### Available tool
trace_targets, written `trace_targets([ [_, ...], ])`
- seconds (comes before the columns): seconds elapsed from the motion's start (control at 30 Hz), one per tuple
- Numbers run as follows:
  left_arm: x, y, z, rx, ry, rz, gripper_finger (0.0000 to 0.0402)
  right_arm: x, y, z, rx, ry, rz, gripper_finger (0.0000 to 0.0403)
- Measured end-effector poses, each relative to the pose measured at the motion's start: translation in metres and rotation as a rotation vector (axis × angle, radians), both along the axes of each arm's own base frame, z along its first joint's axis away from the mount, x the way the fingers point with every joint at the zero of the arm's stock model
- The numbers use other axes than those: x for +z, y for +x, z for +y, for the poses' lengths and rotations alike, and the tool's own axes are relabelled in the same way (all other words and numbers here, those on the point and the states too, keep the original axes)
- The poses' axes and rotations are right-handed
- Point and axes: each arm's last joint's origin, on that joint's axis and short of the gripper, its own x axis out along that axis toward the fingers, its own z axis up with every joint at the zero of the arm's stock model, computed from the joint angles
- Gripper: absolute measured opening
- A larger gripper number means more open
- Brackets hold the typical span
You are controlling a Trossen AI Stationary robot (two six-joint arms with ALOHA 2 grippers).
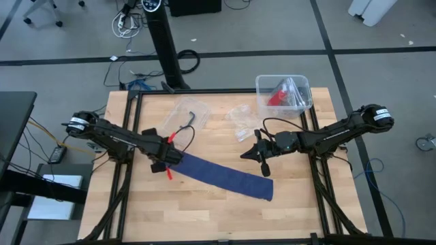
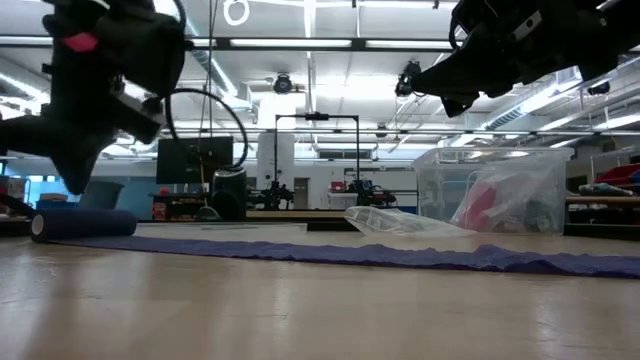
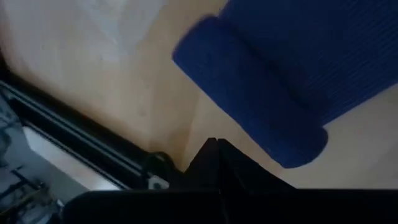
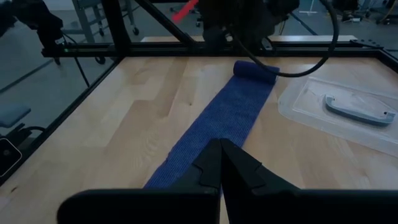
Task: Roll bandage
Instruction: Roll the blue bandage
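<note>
bandage [image 4: 217, 121]: soft ribbed navy cloth, matt | tabletop [image 1: 204, 211]: pale planked wood, smooth, faint sheen | bin [image 1: 300, 87]: clear glossy plastic | bags [image 1: 242, 119]: thin clear crinkled plastic | frame [image 4: 205, 48]: black matt metal

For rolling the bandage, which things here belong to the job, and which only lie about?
Belong to the job:
- bandage, partly rolled at its left end
- left pincer, shut
- right pincer, shut

Lying about:
- clear plastic box with red item
- clear plastic bags

Dark jointed arms, black cables, red tabs
</note>
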Motion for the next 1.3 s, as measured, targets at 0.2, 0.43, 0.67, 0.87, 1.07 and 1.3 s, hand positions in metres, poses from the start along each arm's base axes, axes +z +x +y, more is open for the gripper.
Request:
trace_targets([
  [0.2,-0.018,-0.007,-0.002,-0.008,-0.077,-0.032,0.0001,0.000,0.000,0.000,0.000,0.000,0.001,0.0005],
  [0.43,-0.026,-0.006,-0.009,-0.029,-0.142,-0.073,0.0001,-0.001,0.000,0.000,0.000,-0.002,0.009,0.0003],
  [0.67,-0.019,0.000,-0.014,-0.034,-0.152,-0.108,0.0001,-0.001,0.000,0.000,0.001,-0.002,0.006,0.0004],
  [0.87,-0.003,-0.004,-0.011,-0.032,-0.053,-0.016,0.0001,-0.002,0.000,0.000,0.007,0.004,0.018,0.0002],
  [1.07,0.012,-0.005,-0.010,-0.028,-0.042,-0.077,0.0001,-0.025,-0.004,0.014,0.046,0.068,0.221,0.0001],
  [1.3,0.015,-0.002,-0.011,-0.031,-0.056,-0.163,0.0001,-0.046,-0.020,0.039,0.055,0.183,0.473,0.0001],
])
